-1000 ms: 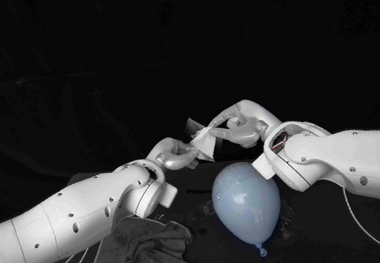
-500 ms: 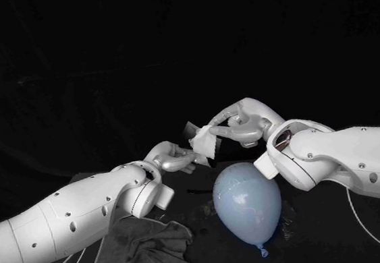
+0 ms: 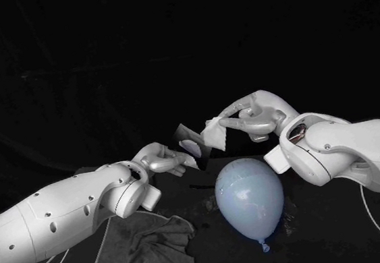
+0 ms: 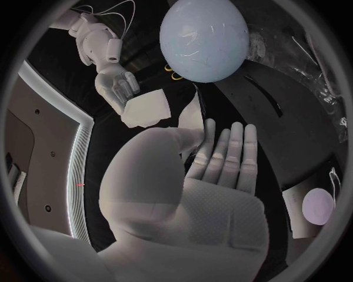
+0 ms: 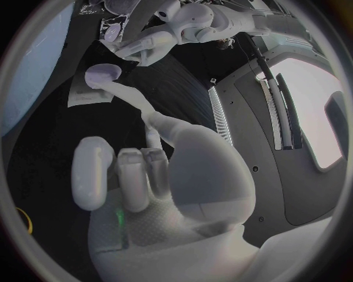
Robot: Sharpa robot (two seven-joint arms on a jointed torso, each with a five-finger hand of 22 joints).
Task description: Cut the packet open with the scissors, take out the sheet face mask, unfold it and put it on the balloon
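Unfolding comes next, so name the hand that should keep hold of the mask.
Right hand: its fingers pinch the folded mask just beyond the balloon; the left hand holds the packet.

The pale blue rubber balloon (image 3: 250, 195) lies on the black bench (image 3: 329, 228) before me, between my arms, the crumpled grey cloth (image 3: 142, 259) to its left. Behind the balloon, the folded white sheet mask (image 3: 215, 134) is between my left hand (image 3: 161, 160) and right hand (image 3: 252, 117).
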